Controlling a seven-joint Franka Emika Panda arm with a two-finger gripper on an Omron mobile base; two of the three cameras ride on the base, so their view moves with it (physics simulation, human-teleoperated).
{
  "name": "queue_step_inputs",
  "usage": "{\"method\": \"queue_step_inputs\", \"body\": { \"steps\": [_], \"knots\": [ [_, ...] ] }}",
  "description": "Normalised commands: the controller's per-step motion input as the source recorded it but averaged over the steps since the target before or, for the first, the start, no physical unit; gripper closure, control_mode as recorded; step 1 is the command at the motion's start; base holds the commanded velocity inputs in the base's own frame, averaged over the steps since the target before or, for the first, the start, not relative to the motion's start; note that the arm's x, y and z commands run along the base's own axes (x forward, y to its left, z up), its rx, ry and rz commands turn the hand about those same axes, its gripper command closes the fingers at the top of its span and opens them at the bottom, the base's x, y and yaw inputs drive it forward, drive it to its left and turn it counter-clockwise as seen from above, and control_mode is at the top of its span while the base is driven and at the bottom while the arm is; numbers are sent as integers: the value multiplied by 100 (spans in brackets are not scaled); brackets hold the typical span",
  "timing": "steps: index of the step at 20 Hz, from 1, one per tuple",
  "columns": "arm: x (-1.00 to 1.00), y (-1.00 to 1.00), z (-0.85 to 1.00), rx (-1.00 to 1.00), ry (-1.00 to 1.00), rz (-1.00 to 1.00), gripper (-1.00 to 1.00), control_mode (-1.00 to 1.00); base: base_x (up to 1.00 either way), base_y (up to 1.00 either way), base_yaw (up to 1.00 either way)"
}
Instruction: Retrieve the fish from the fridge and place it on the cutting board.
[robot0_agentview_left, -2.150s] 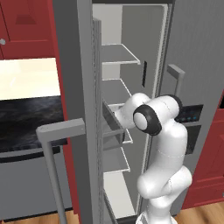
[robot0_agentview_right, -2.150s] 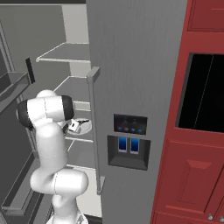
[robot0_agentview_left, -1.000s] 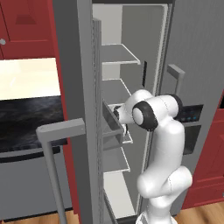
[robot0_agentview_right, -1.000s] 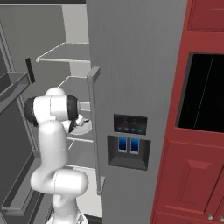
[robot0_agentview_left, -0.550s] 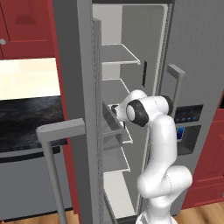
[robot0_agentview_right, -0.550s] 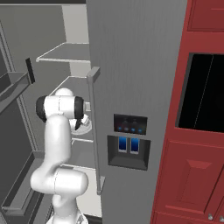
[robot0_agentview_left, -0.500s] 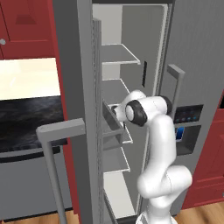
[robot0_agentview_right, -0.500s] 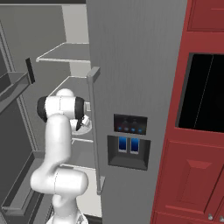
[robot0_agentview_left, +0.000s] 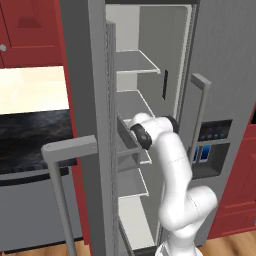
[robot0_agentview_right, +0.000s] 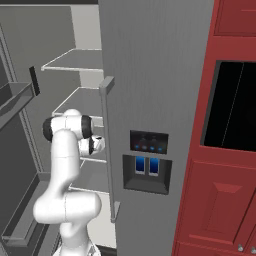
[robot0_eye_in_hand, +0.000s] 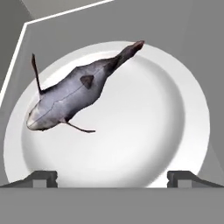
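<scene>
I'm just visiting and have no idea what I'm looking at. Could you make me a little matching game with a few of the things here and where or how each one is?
Things:
1. fish
2. plate
3. fridge
4. tool

States:
a. round and white, on a fridge shelf
b. left door swung open, white shelves showing
c. lies across the plate's left part
d. fingers spread wide, holding nothing, close above the plate

Pairs: 1-c, 2-a, 3-b, 4-d

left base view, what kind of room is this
A home kitchen, rendered: an open grey fridge with white shelves, red cabinets around it, and a fish on a white plate inside.
</scene>
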Motion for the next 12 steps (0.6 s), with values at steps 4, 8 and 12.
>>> {"method": "queue_step_inputs", "body": {
  "steps": [4, 8, 12],
  "knots": [
    [0, 0, 57, 5, -4, -1, -100, -100, 0, 0, 0],
    [11, 3, 51, 2, -1, 0, -100, -100, 0, 0, 0],
    [28, 6, 21, 0, 0, 0, -100, -100, 0, 0, 0]
  ]
}}
